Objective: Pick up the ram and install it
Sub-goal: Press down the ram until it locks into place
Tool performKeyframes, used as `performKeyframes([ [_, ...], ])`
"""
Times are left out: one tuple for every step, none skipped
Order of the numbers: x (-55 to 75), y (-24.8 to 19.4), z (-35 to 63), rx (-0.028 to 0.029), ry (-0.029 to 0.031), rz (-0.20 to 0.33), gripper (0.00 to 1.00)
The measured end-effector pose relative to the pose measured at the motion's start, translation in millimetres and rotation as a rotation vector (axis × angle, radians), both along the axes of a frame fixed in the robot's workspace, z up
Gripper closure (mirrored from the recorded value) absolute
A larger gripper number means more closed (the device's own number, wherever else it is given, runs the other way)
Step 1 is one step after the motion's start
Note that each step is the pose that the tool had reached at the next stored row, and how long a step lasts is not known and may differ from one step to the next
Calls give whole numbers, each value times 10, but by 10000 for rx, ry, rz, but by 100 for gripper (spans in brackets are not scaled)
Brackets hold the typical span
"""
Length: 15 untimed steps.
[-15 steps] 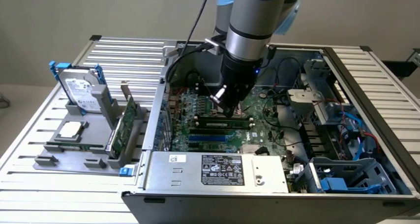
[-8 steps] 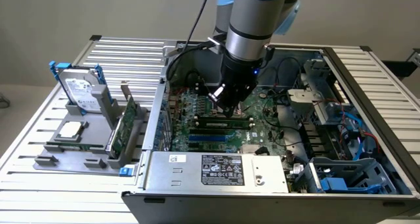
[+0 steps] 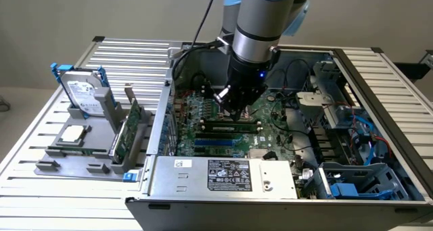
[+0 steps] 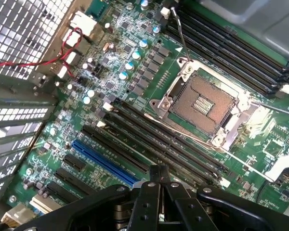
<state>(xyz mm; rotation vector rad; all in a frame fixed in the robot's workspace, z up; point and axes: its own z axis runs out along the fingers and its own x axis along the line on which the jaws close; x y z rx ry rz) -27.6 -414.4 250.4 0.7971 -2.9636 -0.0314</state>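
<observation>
A slatted metal desk (image 3: 129,59) of pale aluminium rails carries everything. An open computer case (image 3: 284,190) sits directly on it, filling the middle and the exterior view's right, its near wall at the front edge. On the exterior view's left, just beside the case, a grey holder tray (image 3: 74,162) rests on the slats. A hard drive (image 3: 84,97) in a blue frame stands upright in it, a green card (image 3: 129,129) stands on edge, and a square chip (image 3: 73,135) lies flat.
</observation>
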Motion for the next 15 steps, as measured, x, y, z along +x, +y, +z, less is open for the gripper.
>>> performKeyframes([
  [0, 0, 0, -3, 0, -138, 89],
  [0, 0, 0, -6, 0, -275, 89],
  [0, 0, 0, -12, 0, -409, 89],
  [0, 0, 0, -18, 0, -542, 89],
  [0, 0, 0, -24, 0, -686, 89],
  [0, 0, 0, -29, 0, -818, 89],
  [0, 0, 0, -35, 0, -952, 89],
  [0, 0, 0, -41, 0, -1082, 89],
  [0, 0, 0, -47, -1, -1209, 89],
  [0, 0, 0, -55, -1, -1339, 89],
  [0, 0, 0, -62, -1, -1478, 89],
  [0, 0, 0, -71, -2, -1606, 89],
  [0, 0, 0, -80, -3, -1735, 89],
  [0, 0, 0, -89, -4, -1862, 89],
  [0, 0, 0, -98, -5, -1986, 89],
])
